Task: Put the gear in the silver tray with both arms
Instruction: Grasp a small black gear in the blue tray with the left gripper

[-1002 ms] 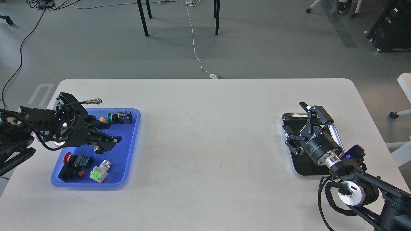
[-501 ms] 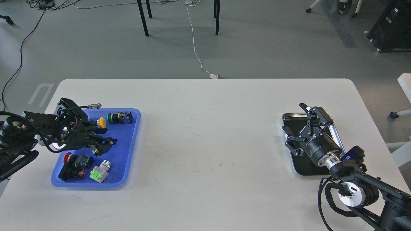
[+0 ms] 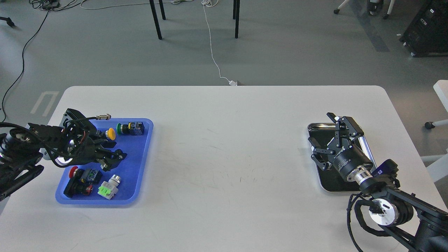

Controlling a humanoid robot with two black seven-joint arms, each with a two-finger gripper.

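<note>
The silver tray (image 3: pixel 317 125), shiny-rimmed with a dark inside, lies at the table's right. My right gripper (image 3: pixel 329 138) hovers over its middle, open and empty, fingers spread toward the tray's left and far edges. My left gripper (image 3: pixel 112 148) is low over the blue tray (image 3: pixel 139 168) at the left, fingers pointing right and slightly apart, with nothing seen between them. I cannot pick out a gear. The left gripper hides part of the blue tray's middle.
The blue tray holds a yellow button (image 3: pixel 111 133), a green button switch (image 3: pixel 130 128), a red button switch (image 3: pixel 81 175) and a white and green switch (image 3: pixel 109 188). A metal connector (image 3: pixel 104 116) on a cable sticks out above the left wrist. The white table (image 3: pixel 227 147) spans between the trays.
My left gripper has dropped lower and drawn back to the left over the blue tray, uncovering the yellow button. The right arm has barely moved.
</note>
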